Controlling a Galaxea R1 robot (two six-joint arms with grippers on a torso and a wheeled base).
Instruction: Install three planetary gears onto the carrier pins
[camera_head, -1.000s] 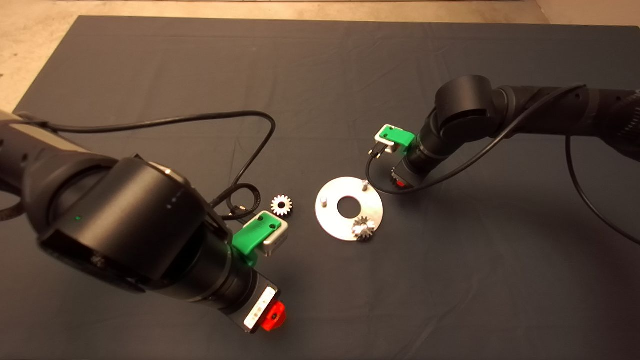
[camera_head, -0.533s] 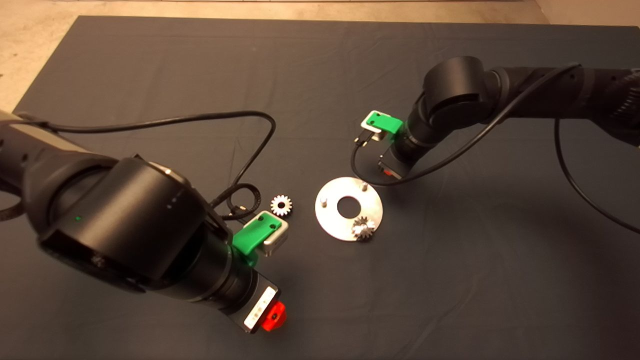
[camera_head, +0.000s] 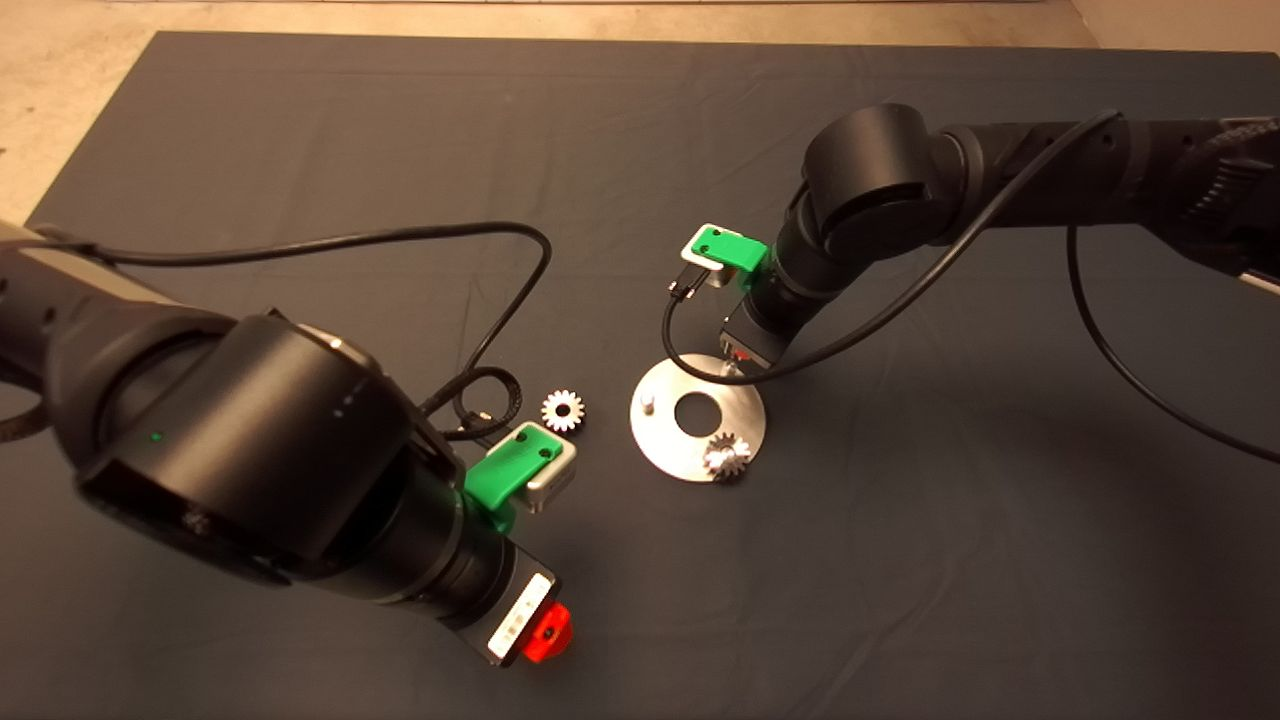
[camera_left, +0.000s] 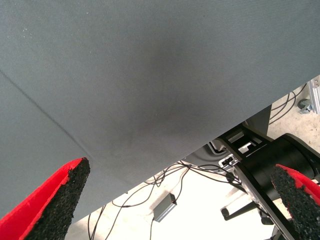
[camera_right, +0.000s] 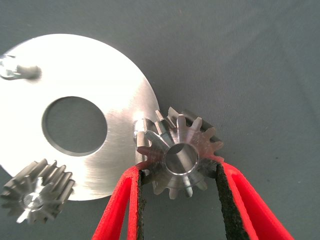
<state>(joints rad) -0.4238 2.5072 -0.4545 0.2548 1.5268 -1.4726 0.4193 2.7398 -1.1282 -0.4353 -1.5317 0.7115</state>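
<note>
In the head view the right tool (camera_head: 738, 352) is hiding its own fingers and the gear it is carrying. The right wrist view is showing that gear (camera_right: 179, 152) pinched between the pads, just beside a pin (camera_right: 141, 125) on the disc (camera_right: 100, 75). Another gear (camera_head: 727, 457) is sitting on the disc, a third (camera_head: 563, 410) lying on the table (camera_head: 300, 130). The left tool (camera_left: 180, 200) is hanging wide apart over the mat's edge, cables on the floor beyond.

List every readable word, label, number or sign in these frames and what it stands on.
None can be read.
White label on the left hand: dark marks, too small to read.
Gears, disc and mat: no print visible.
The right hand, shut on a gear by a pin, shows no text.
</note>
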